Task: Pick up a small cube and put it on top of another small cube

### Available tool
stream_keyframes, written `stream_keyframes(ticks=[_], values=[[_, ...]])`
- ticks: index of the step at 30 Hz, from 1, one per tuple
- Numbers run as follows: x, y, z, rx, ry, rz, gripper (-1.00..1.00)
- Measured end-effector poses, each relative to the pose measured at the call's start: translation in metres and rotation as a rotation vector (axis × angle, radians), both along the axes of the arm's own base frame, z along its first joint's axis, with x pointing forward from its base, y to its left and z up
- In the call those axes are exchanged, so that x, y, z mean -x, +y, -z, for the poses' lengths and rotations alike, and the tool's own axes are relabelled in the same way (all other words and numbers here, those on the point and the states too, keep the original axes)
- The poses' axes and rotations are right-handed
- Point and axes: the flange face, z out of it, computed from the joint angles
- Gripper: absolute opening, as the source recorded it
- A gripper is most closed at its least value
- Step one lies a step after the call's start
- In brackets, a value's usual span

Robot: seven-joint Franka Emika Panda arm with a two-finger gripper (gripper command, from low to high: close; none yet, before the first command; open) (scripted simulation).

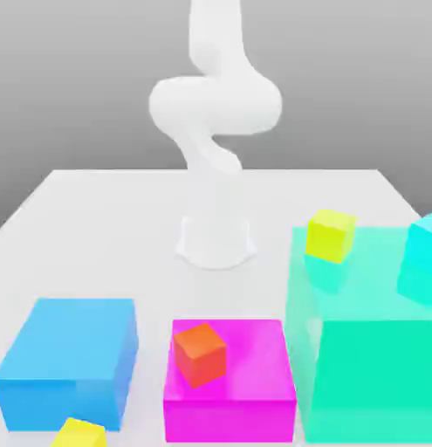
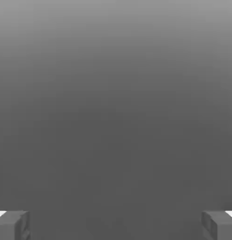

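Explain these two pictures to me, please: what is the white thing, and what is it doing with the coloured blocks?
The white thing is a robot arm on a pale surface. One picture comes from a camera watching the scene; the other from the robot's hand, whose gripper is open and holds nothing.

Near the exterior view's left is a blue block, with a small warm-yellow cube in front. In the middle, a red-orange cube sits on a magenta block. At the right, a lime-yellow cube and a cyan cube sit on a green block.
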Motion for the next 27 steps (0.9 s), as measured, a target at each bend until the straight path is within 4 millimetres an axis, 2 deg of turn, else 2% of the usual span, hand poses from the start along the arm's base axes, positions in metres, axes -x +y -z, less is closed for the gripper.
stream_keyframes(ticks=[6, 12, 19, 27], values=[[-0.020, -0.045, 0.018, 0.086, 0.001, -0.206, 0.00], [-0.048, -0.082, 0.052, 0.178, 0.008, -0.406, 0.00], [-0.086, -0.112, 0.107, 0.295, 0.022, -0.644, 0.00], [-0.127, -0.129, 0.184, 0.438, 0.045, -0.931, 0.00]])
